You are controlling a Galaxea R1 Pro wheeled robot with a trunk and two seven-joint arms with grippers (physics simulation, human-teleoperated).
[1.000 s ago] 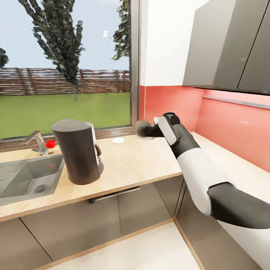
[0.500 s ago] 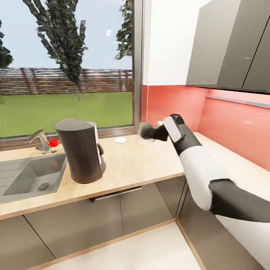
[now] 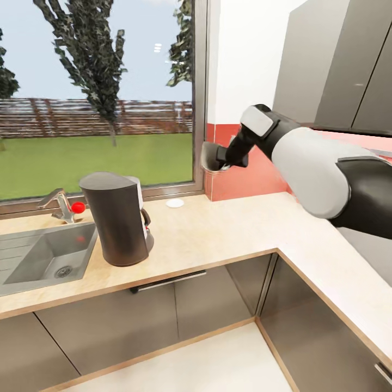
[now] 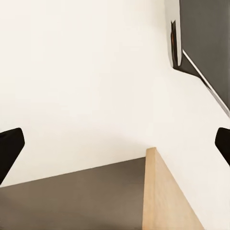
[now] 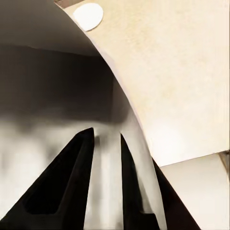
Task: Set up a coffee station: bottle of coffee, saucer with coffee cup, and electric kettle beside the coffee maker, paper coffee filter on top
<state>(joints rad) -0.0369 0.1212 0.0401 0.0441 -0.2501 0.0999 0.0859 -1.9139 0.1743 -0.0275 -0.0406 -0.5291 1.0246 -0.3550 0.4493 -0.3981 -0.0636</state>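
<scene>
1. The paper coffee filter (image 3: 208, 157) sat pinched in my right gripper (image 3: 216, 161), raised in the upper middle of the head view, above the kitchen countertop (image 3: 218, 234) and in front of the window edge.
2. In the right wrist view my fingers (image 5: 79, 182) clamped the filter's wall (image 5: 105, 191).
3. The saucer (image 3: 175, 203) lay flat by the window sill, centre of frame, apart from the coffee maker (image 3: 117, 218).
4. The coffee maker stood left of centre, beside the sink (image 3: 38, 256).
5. My left gripper's fingertips (image 4: 9, 148) stood wide apart, holding nothing.
</scene>
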